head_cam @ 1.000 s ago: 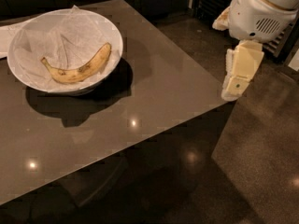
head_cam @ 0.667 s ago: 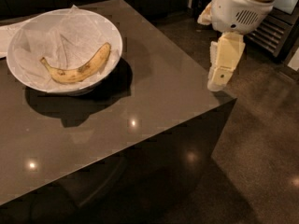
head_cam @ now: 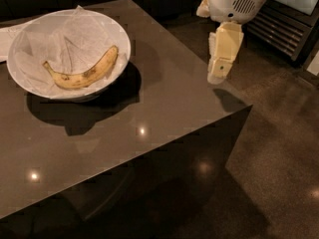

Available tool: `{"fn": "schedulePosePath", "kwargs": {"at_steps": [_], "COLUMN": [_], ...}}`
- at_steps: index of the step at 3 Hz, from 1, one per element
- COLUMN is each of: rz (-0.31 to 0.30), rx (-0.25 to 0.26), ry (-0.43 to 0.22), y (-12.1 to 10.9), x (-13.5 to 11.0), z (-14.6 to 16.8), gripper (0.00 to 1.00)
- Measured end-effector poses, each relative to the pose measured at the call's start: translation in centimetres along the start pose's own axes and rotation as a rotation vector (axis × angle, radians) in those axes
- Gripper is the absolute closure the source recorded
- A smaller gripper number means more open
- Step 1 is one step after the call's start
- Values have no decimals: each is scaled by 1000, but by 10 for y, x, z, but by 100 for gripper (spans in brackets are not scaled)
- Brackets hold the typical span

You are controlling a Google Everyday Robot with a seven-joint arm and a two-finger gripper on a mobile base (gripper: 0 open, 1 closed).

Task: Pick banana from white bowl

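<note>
A yellow banana point(head_cam: 84, 72) with brown speckles lies curved inside a wide white bowl point(head_cam: 30, 81) lined with crinkled white paper, at the back left of the dark table. My gripper point(head_cam: 218, 74) hangs from the white arm at the upper right, above the table's right edge. It is well to the right of the bowl and holds nothing that I can see.
The dark glossy table point(head_cam: 164, 103) ends in a corner at the right, with dark floor point(head_cam: 279, 148) beyond. A flat white paper sheet point(head_cam: 6, 40) lies at the far left behind the bowl. A slatted dark unit point(head_cam: 286, 21) stands at the upper right.
My gripper and arm have moved left, from beyond the table's right edge to above that edge. The banana and bowl have not moved.
</note>
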State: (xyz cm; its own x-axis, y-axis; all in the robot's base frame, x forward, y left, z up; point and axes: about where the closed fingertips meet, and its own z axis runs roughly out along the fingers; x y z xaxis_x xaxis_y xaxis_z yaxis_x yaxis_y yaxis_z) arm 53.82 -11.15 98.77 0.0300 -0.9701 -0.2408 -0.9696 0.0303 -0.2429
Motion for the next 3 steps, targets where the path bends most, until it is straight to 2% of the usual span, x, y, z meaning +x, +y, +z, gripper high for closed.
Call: {"fn": "schedulePosePath", "kwargs": {"at_steps": [1,3], "rz": [0,-124], "rx": [8,24], "ry": [-28,-67], "y": [-7,-49], "x": [-4,-63], "z": [2,5], "gripper": [0,0]}}
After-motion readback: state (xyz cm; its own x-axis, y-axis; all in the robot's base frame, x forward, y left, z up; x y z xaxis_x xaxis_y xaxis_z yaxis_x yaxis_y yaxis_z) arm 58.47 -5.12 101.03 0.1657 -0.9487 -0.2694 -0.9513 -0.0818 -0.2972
